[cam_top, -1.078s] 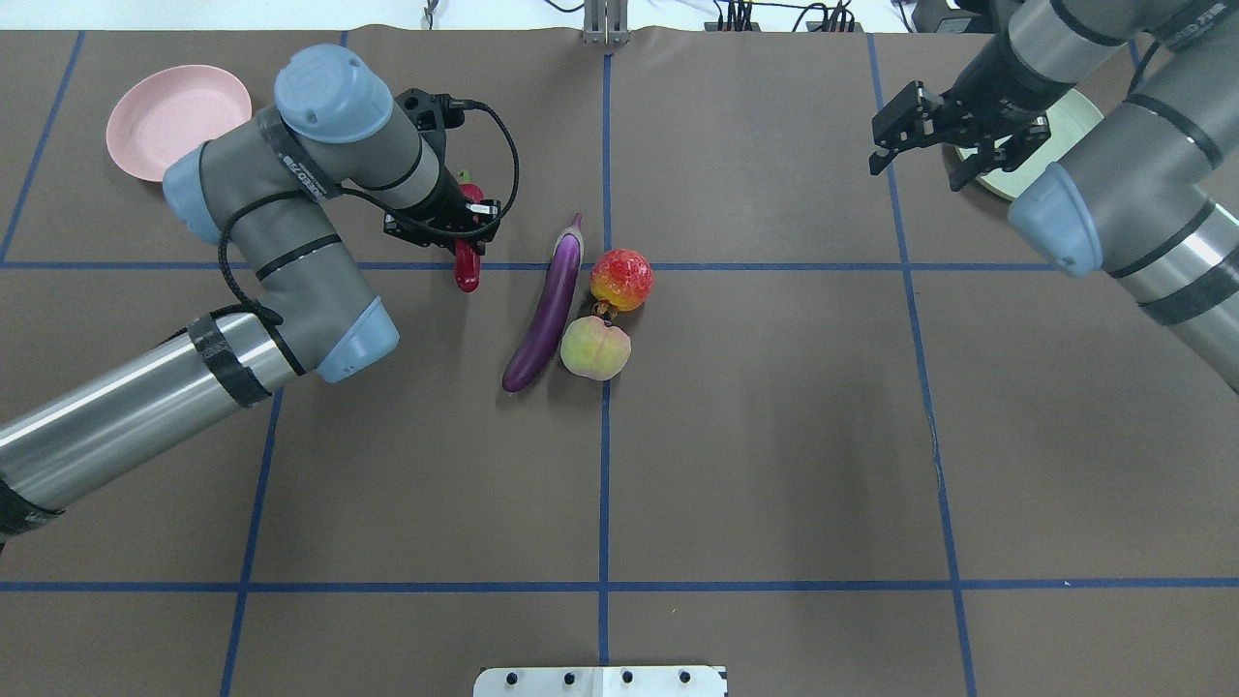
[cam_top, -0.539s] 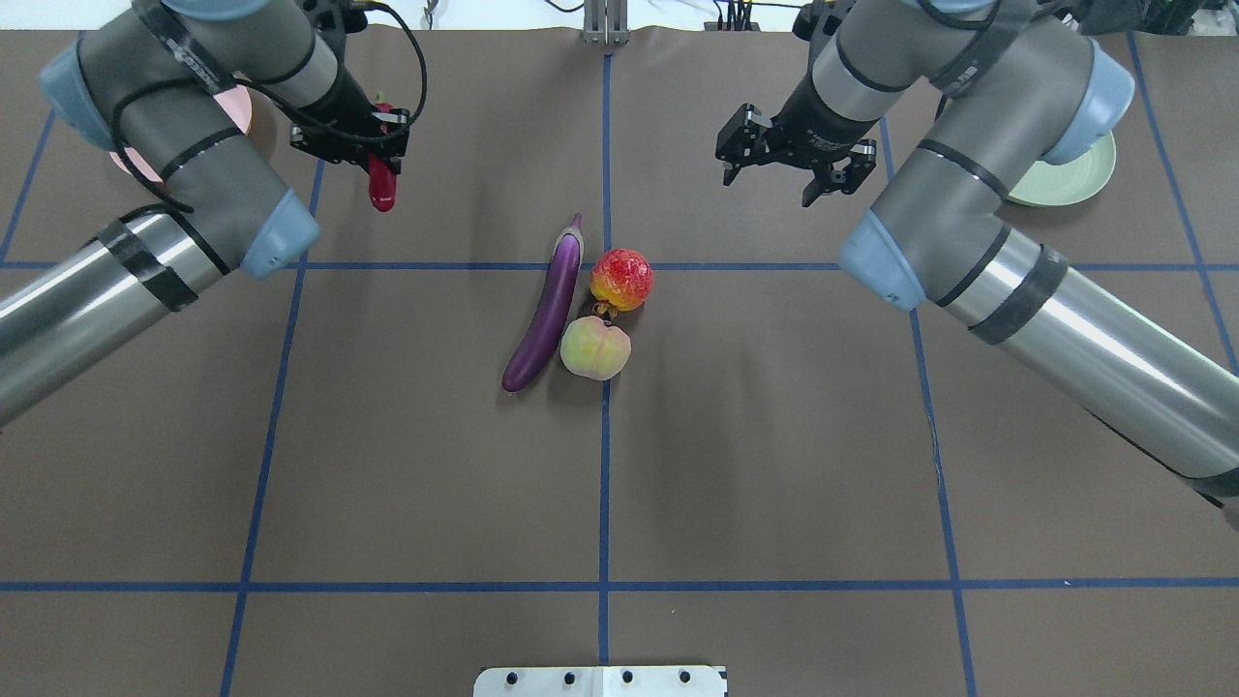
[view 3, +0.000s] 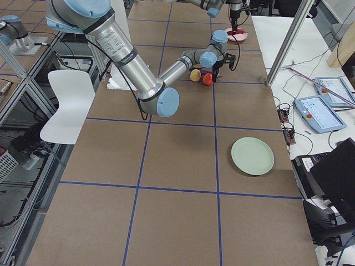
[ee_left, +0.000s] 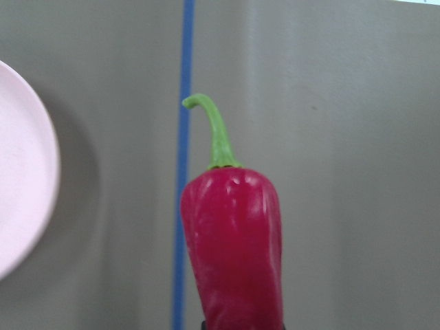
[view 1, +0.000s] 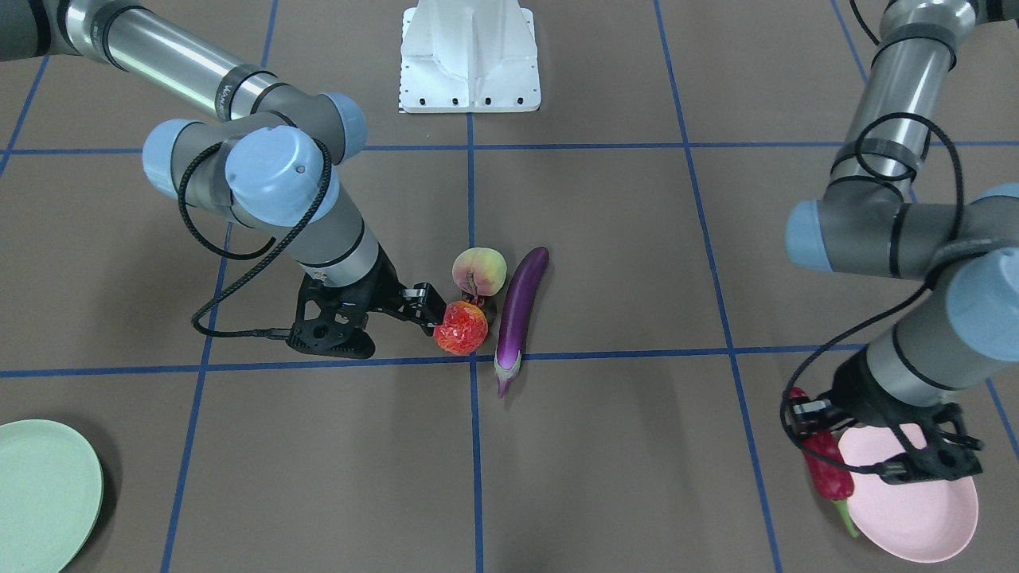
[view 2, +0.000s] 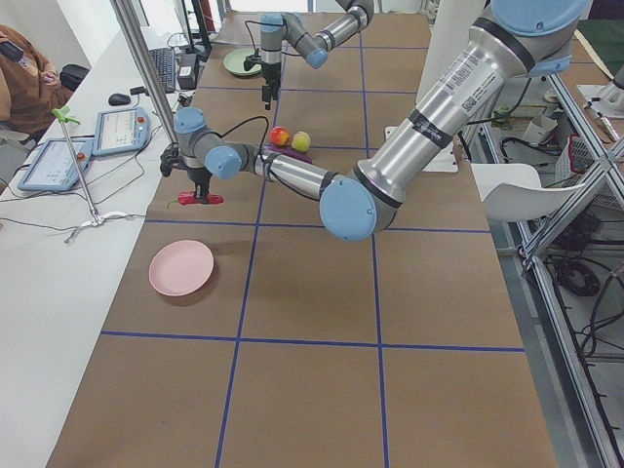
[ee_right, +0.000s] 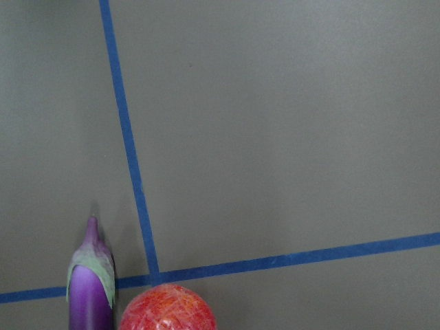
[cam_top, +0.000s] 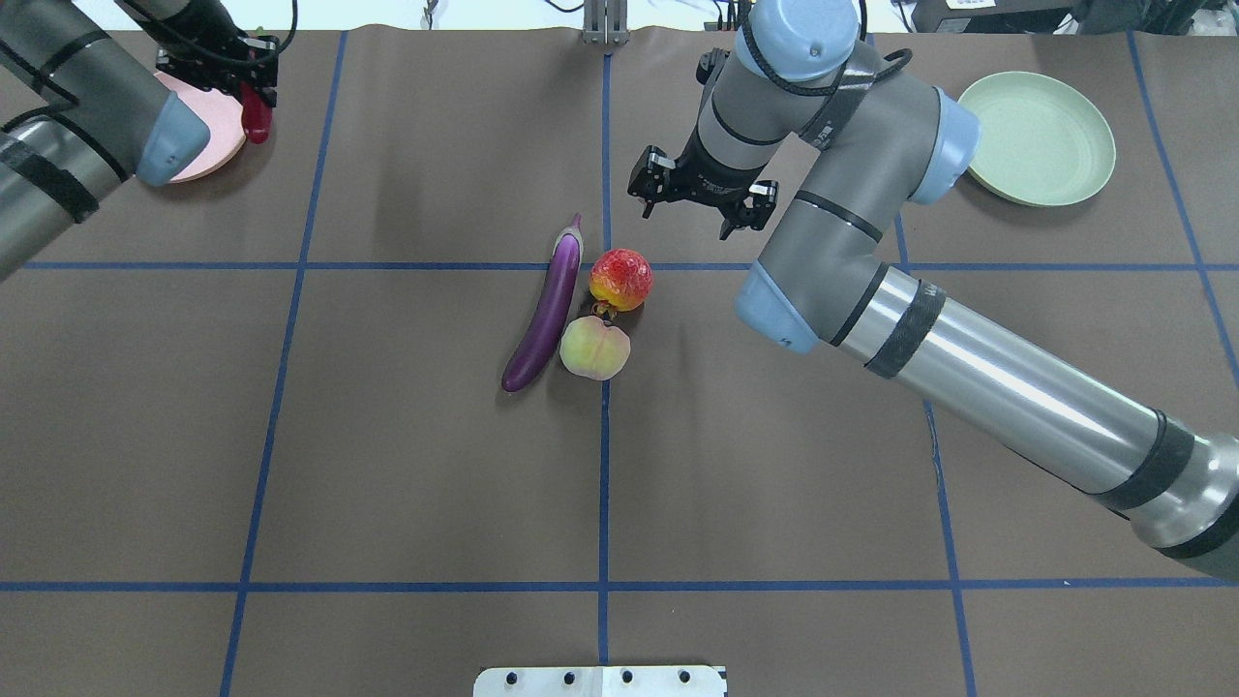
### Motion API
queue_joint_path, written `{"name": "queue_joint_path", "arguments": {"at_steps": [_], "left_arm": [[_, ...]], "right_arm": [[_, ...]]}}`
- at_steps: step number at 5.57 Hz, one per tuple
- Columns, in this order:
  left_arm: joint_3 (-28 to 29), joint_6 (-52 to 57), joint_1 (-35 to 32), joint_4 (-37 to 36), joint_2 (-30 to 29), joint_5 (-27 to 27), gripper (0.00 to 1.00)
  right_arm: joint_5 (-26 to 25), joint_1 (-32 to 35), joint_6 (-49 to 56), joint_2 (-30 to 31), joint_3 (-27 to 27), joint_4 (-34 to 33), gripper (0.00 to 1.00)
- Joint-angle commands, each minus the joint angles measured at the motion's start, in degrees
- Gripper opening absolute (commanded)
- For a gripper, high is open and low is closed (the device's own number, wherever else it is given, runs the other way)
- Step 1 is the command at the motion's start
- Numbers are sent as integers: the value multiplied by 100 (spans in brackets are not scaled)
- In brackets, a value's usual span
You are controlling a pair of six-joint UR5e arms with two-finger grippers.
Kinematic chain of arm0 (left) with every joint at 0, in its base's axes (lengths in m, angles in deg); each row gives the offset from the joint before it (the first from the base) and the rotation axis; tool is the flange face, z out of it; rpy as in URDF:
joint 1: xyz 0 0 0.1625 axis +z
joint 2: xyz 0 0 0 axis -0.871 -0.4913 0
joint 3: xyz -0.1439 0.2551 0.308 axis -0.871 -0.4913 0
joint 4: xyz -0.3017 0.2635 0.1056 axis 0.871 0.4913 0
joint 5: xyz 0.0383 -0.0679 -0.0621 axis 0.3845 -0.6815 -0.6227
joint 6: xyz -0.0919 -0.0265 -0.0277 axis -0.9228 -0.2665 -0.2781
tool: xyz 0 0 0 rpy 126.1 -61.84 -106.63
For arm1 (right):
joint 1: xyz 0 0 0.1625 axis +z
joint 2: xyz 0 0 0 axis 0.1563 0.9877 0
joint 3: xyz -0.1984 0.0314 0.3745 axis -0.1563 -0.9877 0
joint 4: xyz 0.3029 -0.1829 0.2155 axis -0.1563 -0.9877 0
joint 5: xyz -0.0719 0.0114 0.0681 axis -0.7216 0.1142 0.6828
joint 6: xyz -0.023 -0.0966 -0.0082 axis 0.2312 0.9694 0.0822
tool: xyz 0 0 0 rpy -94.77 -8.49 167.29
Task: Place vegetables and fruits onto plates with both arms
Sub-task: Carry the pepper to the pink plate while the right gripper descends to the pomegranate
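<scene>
Some lettering [view 2: 458, 78] on the left arm [view 2: 390, 161] is unreadable.

Seen from overhead, the eggplant [cam_top: 547, 308] lies at centre, the strawberry-like fruit [cam_top: 620, 280] just right of it, the peach [cam_top: 594, 348] just below that fruit. At upper right is one plate [cam_top: 1041, 140], at upper left the other plate [cam_top: 227, 145], the chili [cam_top: 256, 111] at its right rim.

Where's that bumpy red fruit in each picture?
Front-facing: bumpy red fruit at centre.
Overhead: fruit just above centre.
Exterior left: fruit far off, near top.
Exterior right: fruit far off, near top.
Left wrist: not in it.
Right wrist: fruit at bottom edge.
Shared landmark: purple eggplant beside it.
</scene>
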Motion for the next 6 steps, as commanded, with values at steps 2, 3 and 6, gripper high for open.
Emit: {"name": "queue_joint_path", "arguments": {"at_steps": [2,3,6], "left_arm": [[956,740,-371,33,-124,444,0],[1464,741,-371,51,-456,935,0],[2108,1005,-345,444,-485,1327,0]], "right_arm": [[-493,-473,-350,-425,-598,16,99],[-600,-588,-367,-434,-661,112,99],[-653,-676,-438,-434,-775,131,99]]}}
